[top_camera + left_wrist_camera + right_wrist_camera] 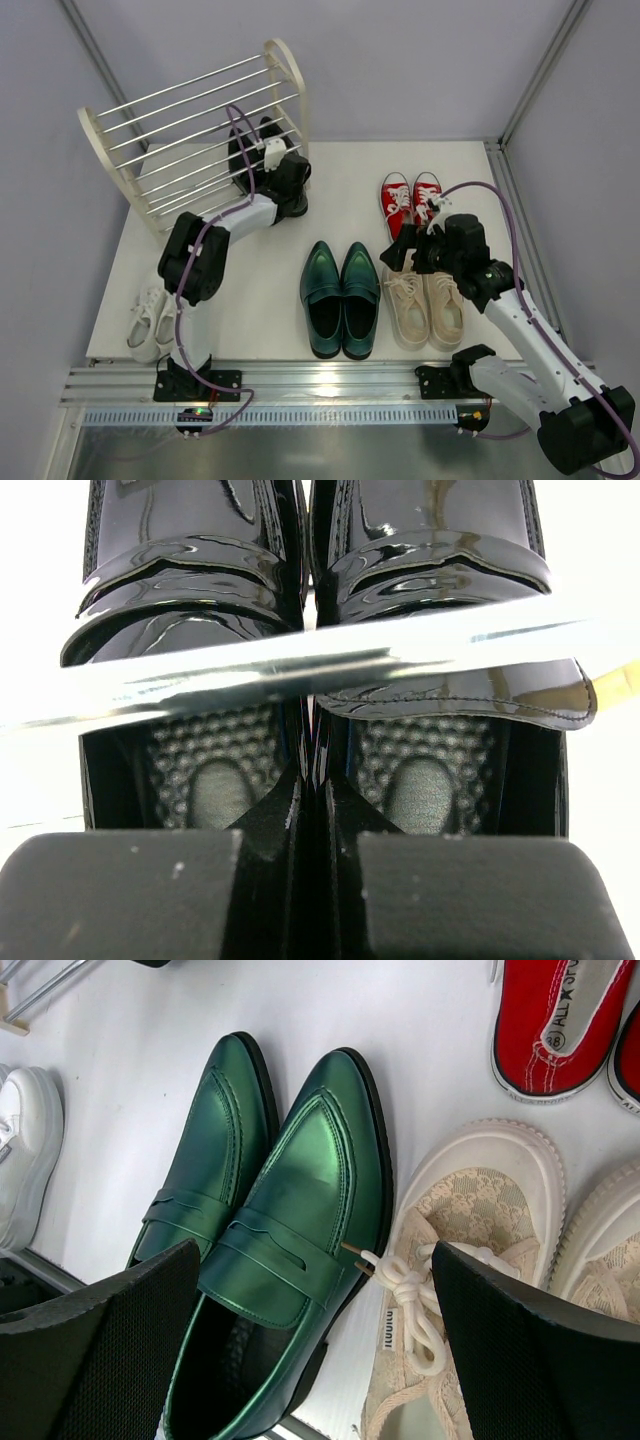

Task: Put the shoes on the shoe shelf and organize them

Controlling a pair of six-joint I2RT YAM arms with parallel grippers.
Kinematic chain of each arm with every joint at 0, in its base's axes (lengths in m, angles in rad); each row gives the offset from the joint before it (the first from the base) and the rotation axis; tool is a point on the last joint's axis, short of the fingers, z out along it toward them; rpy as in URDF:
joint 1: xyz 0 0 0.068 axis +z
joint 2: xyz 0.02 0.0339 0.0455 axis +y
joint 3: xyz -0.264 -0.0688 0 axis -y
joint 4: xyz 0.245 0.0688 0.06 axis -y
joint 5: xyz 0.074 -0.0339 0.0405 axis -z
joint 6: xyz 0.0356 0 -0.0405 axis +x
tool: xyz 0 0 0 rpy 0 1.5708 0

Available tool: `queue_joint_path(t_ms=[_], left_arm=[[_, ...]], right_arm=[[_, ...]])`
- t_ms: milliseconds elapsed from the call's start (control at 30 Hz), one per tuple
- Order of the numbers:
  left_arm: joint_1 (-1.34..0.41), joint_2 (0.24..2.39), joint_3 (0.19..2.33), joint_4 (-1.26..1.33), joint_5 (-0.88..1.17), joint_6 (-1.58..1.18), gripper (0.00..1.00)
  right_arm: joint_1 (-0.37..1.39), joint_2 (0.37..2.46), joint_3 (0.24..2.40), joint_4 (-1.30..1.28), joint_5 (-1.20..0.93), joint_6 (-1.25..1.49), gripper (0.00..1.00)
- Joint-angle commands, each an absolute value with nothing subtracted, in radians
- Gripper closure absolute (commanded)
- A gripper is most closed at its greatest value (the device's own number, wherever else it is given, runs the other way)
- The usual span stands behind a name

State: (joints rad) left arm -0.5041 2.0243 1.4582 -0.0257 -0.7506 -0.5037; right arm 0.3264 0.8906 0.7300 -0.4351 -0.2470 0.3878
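My left claw point(312, 880) pinches the glossy black dress shoes point(190, 570) by their adjoining inner walls, toes pointing away under a rod of the shoe shelf point(300, 670). My right claw point(315, 1280) hangs spread above the white surface point(430, 1020).

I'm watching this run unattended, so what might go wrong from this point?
The left claw pinches both black dress shoes by their inner walls only; one may slip out. A silver rod crosses close over them and might snag them. The open right claw hangs over a green loafer and a beige sneaker's lace, so it might catch both.
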Motion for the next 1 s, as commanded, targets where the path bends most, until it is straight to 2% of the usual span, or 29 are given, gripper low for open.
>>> queue_joint_path(t_ms=[0,433,800,900,933,967], left_arm=[[-0.503,1.991,1.531,0.189,-0.899,-0.494,1.0],[-0.491,2.04,1.575,0.158,-1.006,-0.497,1.0],[-0.453,2.046,1.568,0.229,-0.965,-0.485,1.0],[-0.44,2.072,1.606,0.172,-0.94,-0.509,0.8],[-0.439,2.074,1.603,0.166,-0.925,-0.514,0.69],[-0.439,2.074,1.603,0.167,-0.925,-0.514,0.65]], right_arm=[[0.333,0.885,0.726,-0.413,-0.238,0.382,0.03],[0.331,0.877,0.721,-0.414,-0.239,0.384,0.03],[0.331,0.887,0.724,-0.41,-0.244,0.382,0.03],[0.333,0.887,0.721,-0.41,-0.245,0.382,0.03],[0.333,0.887,0.721,-0.408,-0.245,0.382,0.03],[0.333,0.887,0.719,-0.408,-0.247,0.382,0.03]])
